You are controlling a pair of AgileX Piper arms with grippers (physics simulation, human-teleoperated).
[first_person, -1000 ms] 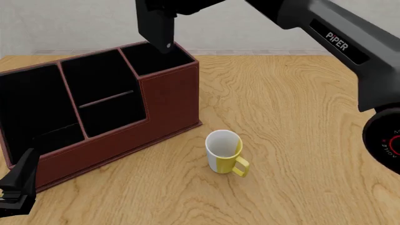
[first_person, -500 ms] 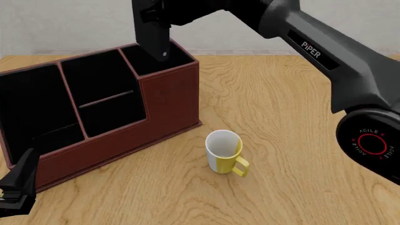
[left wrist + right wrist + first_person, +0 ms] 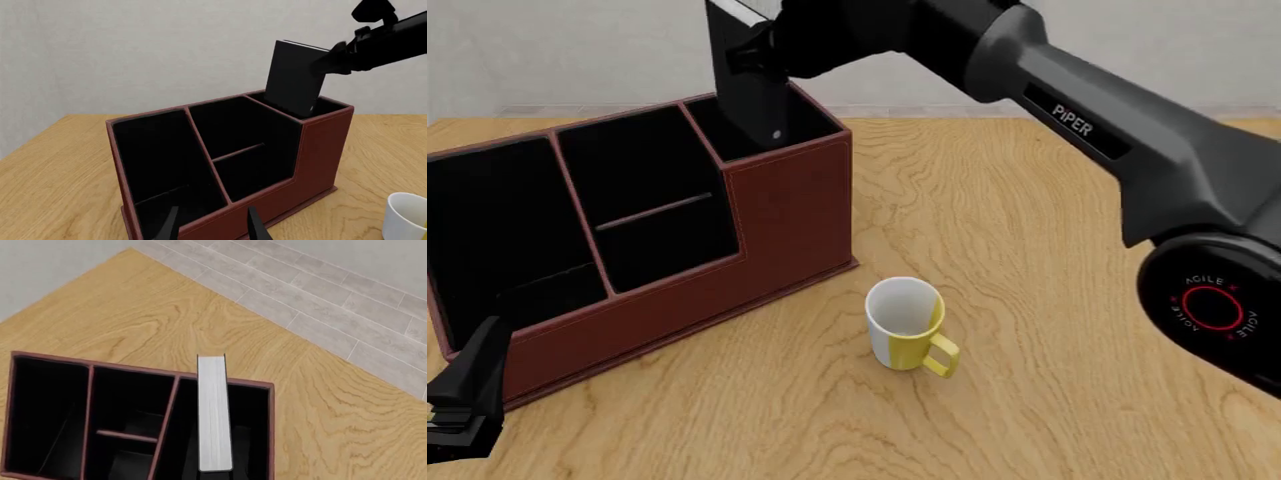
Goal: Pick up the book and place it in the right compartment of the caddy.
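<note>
While the book hangs half in the slot, these are the notes.
book: book (image 3: 751, 88) stands on edge, upright with a slight tilt, lower end already inside the right compartment (image 3: 777, 128), upper part above the rim; white page edge shows in the right wrist view (image 3: 214, 412).
location: at 11 o'clock on the table in the front view, at the caddy's right end.
right claw: right gripper (image 3: 771, 45) grasps the book near its upper edge; jaws clamped on it, judged from the left wrist view (image 3: 333, 56).
caddy: caddy (image 3: 794, 215) sits askew on the table, slot is narrow, divider to the middle section close beside the book.
risk 1: book's lower corner may catch the divider or back wall if the tilt is not corrected, so it wedges instead of sliding down.
risk 2: letting go this high may let it drop hard and tip against one wall.
risk 3: pushing down on a jam could shove the caddy.
left claw: left gripper (image 3: 467, 395) idle at 8 o'clock, fingers (image 3: 167, 227) spread, holding nothing.
mug: mug (image 3: 908, 325) at 5 o'clock of the caddy, well apart, no threat.
</note>
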